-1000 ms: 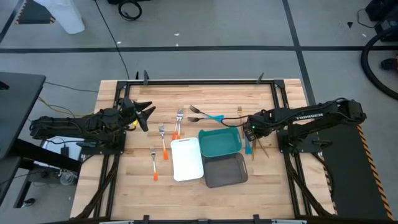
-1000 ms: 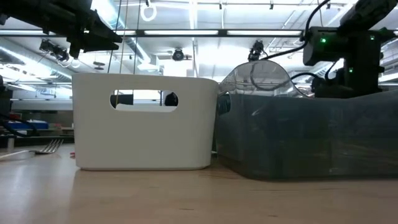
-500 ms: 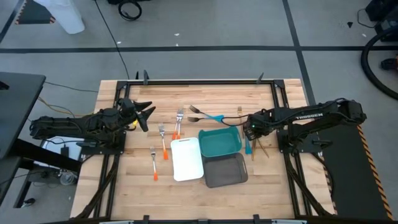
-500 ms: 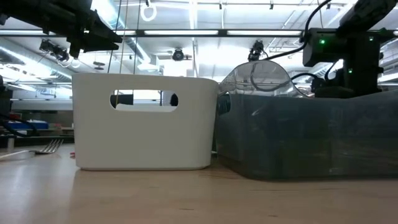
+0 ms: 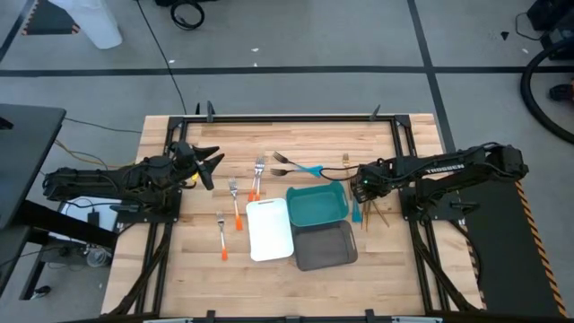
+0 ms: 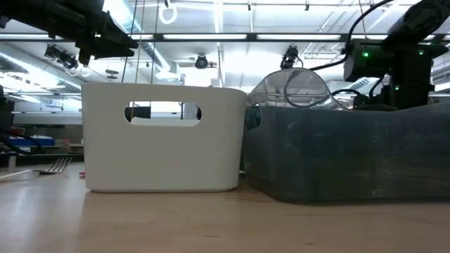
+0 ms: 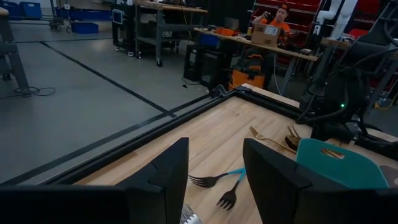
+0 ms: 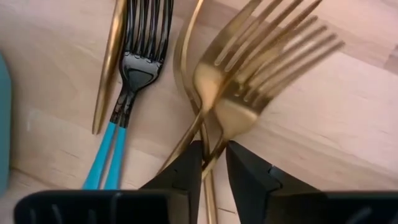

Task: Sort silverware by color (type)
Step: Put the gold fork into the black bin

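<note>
Right pincer (image 8: 213, 163) sits low over the pile of gold forks (image 8: 249, 81) just beside the teal tray (image 5: 317, 205), on the side away from the white tray (image 5: 269, 230). Its fingers are nearly together with the thin gold handles between them; whether they actually clamp a handle I cannot tell. In the right wrist view, two gold fork heads overlap, one more gold handle lies alongside, and two dark-headed forks with teal handles (image 8: 127, 93) lie next to them on the surface (image 5: 296, 144).

Left pincer (image 5: 204, 163) hangs well away from the teal tray, past the white tray, jaws partly open and holding nothing.

Trays, counted: three, namely white, teal and grey (image 5: 325, 246), all touching.

Silverware near the teal tray, high view: two blue-handled forks (image 5: 296, 165) just beyond its far edge, one gold piece (image 5: 336, 174) beside them. Orange-handled forks (image 5: 236, 205) near the white tray: four, two close together (image 5: 256, 179), two apart (image 5: 222, 239).
</note>
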